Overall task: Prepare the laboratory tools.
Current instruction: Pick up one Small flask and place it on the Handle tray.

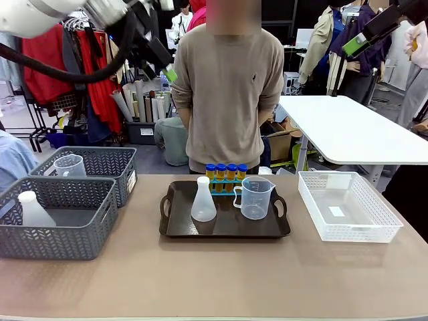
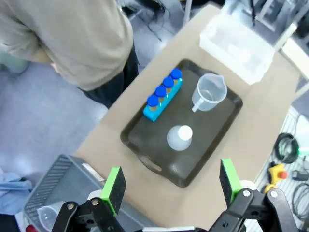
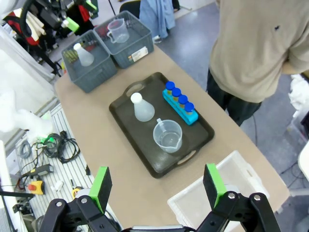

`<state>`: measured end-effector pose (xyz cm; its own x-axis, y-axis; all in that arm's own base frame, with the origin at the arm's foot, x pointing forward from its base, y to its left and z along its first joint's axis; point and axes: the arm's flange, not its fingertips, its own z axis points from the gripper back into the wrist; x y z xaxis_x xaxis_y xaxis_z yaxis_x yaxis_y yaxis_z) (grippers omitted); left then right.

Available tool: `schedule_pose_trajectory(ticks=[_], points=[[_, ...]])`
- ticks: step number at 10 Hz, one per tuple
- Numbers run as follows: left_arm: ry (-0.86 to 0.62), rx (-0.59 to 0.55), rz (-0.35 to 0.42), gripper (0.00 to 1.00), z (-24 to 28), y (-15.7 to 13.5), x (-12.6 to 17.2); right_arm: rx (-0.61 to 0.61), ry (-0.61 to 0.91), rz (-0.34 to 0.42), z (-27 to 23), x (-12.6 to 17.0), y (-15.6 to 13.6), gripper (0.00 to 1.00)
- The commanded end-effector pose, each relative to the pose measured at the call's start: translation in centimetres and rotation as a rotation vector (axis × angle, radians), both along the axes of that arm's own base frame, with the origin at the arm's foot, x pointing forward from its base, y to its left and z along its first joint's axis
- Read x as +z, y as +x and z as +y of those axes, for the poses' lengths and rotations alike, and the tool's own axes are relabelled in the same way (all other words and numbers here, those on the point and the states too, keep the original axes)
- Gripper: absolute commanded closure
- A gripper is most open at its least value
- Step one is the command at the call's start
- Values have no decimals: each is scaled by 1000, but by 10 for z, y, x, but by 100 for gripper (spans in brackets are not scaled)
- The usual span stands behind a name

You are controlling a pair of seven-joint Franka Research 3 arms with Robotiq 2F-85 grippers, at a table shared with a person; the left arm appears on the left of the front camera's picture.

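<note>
On a dark tray (image 1: 224, 231) at the table's middle stand a translucent white conical flask (image 1: 203, 200), a clear handled beaker (image 1: 255, 198) and a blue rack of blue-capped tubes (image 1: 225, 175). Both wrist views look down on them: flask (image 2: 179, 137) (image 3: 142, 108), beaker (image 2: 209, 92) (image 3: 167, 136), tubes (image 2: 164, 93) (image 3: 179, 101). My left gripper (image 1: 167, 70) (image 2: 171, 186) hangs high above the table's left, open and empty. High at the upper right my right gripper (image 1: 358, 40) (image 3: 157, 186) is also open and empty.
Two grey baskets (image 1: 60, 227) (image 1: 107, 167) at the left hold another flask (image 1: 33, 210) and another beaker (image 1: 70, 165). A white mesh basket (image 1: 348, 204) sits at the right. A person (image 1: 227, 80) stands at the far edge behind the tray.
</note>
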<state>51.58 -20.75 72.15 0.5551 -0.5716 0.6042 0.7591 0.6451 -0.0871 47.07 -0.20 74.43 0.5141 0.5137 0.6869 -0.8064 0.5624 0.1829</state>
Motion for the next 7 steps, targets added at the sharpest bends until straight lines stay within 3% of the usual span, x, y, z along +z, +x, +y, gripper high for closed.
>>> schedule_pose_trajectory(ticks=[1,3,7], points=[[-76,-59,-57,0,21,-9,12,-2,0,-3,1,1,-2,0],[-126,-119,-179,0,40,-7,28,-2,0,-3,1,1,-2,0],[-129,-155,-116,0,64,-2,43,-2,0,-3,1,1,-2,0]])
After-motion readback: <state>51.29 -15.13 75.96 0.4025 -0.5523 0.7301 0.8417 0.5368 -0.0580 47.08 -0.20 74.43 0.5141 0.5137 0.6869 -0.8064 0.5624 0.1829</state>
